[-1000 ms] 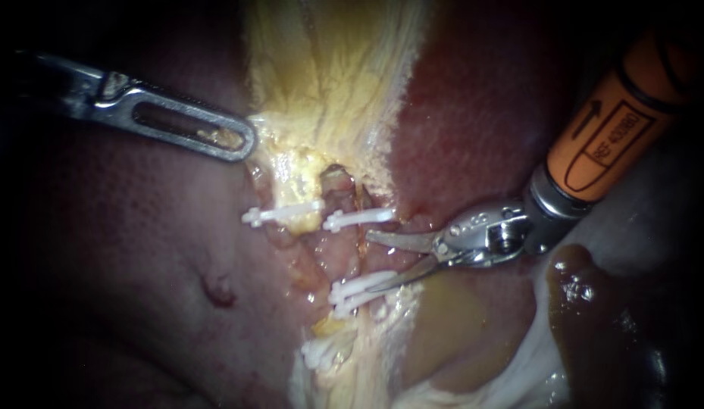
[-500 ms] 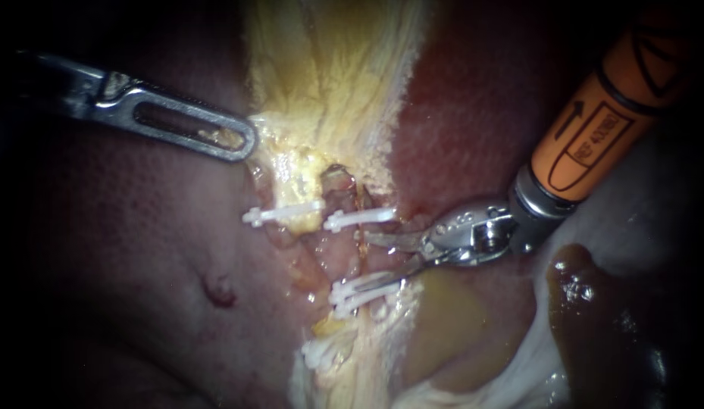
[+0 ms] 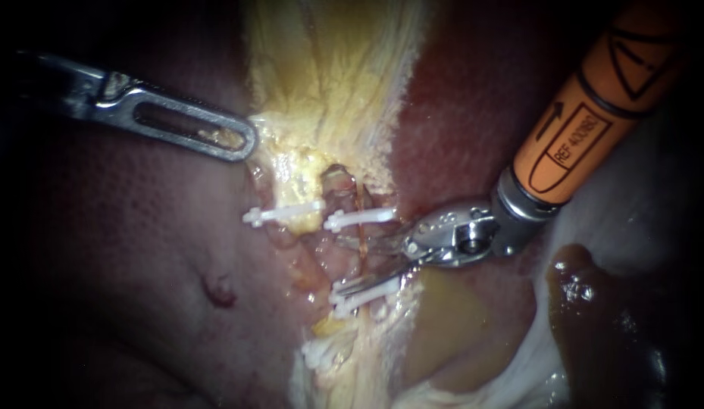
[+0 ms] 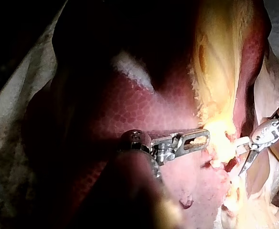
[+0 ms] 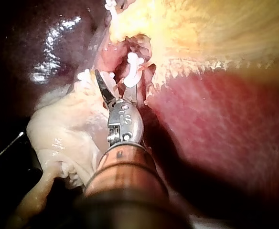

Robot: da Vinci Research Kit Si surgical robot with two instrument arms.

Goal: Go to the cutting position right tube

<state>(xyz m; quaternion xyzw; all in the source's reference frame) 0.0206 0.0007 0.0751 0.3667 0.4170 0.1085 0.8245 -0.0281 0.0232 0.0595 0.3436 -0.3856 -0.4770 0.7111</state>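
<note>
The right tube [image 3: 345, 257] runs down from the yellow tissue, with a white clip [image 3: 359, 218] above and two white clips [image 3: 363, 294] below. My right instrument [image 3: 350, 263], orange-sleeved, comes in from the upper right. Its blades are open, one on each side of the tube's bare stretch between those clips. In the right wrist view the same blades [image 5: 120, 88] spread just short of a clip [image 5: 131, 71]. The left tube carries its own clip [image 3: 283, 213]. My left instrument [image 3: 242, 142] holds its slotted jaws shut on the edge of the yellow tissue [image 3: 291, 163].
Dark red liver [image 3: 139, 265] lies at the left and liver [image 3: 473, 113] at the upper right. More white clips [image 3: 321, 352] sit lower on the pale strand. A brown pool [image 3: 586, 303] and whitish tissue lie at the lower right.
My right instrument has slid left towards the tubes, and its open blades now reach across the right tube between the clips. The left instrument has stayed put.
</note>
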